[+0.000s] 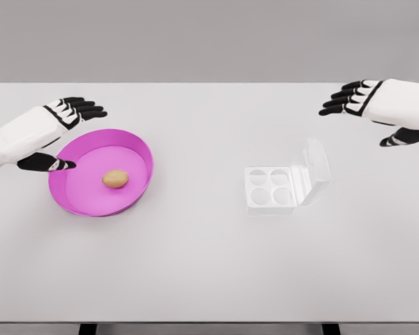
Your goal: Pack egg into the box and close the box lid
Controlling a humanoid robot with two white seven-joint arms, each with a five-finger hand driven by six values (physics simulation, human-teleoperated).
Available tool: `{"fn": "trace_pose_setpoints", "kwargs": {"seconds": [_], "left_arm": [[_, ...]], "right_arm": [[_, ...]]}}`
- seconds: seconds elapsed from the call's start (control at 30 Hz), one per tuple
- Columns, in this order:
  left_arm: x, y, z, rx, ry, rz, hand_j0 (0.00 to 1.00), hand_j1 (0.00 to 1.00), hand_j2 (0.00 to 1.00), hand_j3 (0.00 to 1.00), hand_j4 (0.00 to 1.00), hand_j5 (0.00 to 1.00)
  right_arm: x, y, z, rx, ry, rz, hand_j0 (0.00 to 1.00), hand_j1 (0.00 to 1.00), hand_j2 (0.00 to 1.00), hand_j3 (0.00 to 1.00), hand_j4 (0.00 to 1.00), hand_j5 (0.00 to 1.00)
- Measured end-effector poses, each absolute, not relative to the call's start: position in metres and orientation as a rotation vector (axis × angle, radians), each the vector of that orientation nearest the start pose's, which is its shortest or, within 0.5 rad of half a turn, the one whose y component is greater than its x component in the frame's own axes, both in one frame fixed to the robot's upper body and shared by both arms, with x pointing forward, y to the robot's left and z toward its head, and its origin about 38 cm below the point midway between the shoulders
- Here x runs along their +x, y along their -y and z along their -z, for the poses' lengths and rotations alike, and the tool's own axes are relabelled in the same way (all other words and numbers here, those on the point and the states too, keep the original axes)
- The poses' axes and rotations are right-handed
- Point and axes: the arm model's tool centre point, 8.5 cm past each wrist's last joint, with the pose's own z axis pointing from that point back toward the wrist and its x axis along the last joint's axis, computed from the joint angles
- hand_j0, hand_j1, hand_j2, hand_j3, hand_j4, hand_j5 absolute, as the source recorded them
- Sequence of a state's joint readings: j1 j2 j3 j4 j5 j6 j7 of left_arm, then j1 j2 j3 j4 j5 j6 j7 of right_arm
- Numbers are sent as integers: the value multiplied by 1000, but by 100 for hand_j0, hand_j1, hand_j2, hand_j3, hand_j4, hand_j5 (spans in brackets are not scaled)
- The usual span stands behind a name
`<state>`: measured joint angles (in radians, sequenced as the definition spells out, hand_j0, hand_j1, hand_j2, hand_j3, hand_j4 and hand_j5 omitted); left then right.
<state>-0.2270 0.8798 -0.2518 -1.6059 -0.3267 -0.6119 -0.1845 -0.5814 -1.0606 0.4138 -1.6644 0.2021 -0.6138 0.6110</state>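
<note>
Nearest us is the bare front of the white bench (209, 279). Further in, on its left half, we see a magenta plate (136, 150) with a raised rim, and the brown egg (115, 179) lies on its side near the middle of it. Our left hand (59, 132) hovers at the plate's upper left edge — fingers (84, 108) spread and relaxed, thumb reaching over the rim, gripping nothing. Well apart, right of centre, sits the clear box (271, 188), its four round cups showing and its lid (314, 171) standing up along the right side. Our right hand (377, 105) hangs above the far right of the bench, also loosely spread and empty.
</note>
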Motion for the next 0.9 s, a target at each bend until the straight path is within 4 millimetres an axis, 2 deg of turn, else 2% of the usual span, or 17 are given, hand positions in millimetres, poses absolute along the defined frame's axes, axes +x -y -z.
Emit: {"fn": "trace_pose_setpoints", "kwargs": {"seconds": [0.13,0.2,0.23,0.37,0.47,0.53,0.57,0.6,0.77,0.8,0.9], "left_arm": [[376,-351,-222,510,1787,1662,100,100,100,100,100,100],[377,-350,-222,505,1790,1660,100,100,100,100,100,100],[377,-350,-224,505,1793,1661,100,100,100,100,100,100],[375,-345,-228,512,1791,1704,100,100,100,100,100,100],[374,-337,-229,467,1693,1833,100,100,100,100,100,100],[376,-333,-232,435,1599,1933,100,100,100,100,100,100],[375,-332,-230,419,1565,1964,100,100,100,100,100,100],[375,-330,-230,409,1544,1986,100,100,100,100,100,100],[381,-315,-234,397,1553,2017,100,100,100,100,100,100],[381,-312,-233,388,1561,2014,99,99,99,99,99,99],[381,-304,-229,356,1587,2003,99,99,99,99,99,99]], "right_arm": [[388,340,-318,-519,1490,-2147,100,100,100,100,100,100],[389,346,-316,-513,1486,-2125,100,100,100,100,100,100],[390,354,-312,-490,1481,-2089,100,100,100,100,100,100],[391,415,-319,-505,1410,-1921,100,100,100,100,100,100],[381,440,-288,-433,1360,-1822,100,100,100,100,100,100],[374,441,-259,-364,1351,-1772,100,100,100,100,100,100],[365,444,-234,-314,1314,-1757,100,100,100,100,100,100],[360,447,-226,-299,1306,-1740,100,100,100,100,100,100],[353,462,-234,-340,1268,-1738,100,100,100,100,100,100],[349,464,-228,-331,1243,-1745,100,100,100,100,100,100],[347,461,-226,-345,1208,-1790,100,100,100,100,100,100]]}}
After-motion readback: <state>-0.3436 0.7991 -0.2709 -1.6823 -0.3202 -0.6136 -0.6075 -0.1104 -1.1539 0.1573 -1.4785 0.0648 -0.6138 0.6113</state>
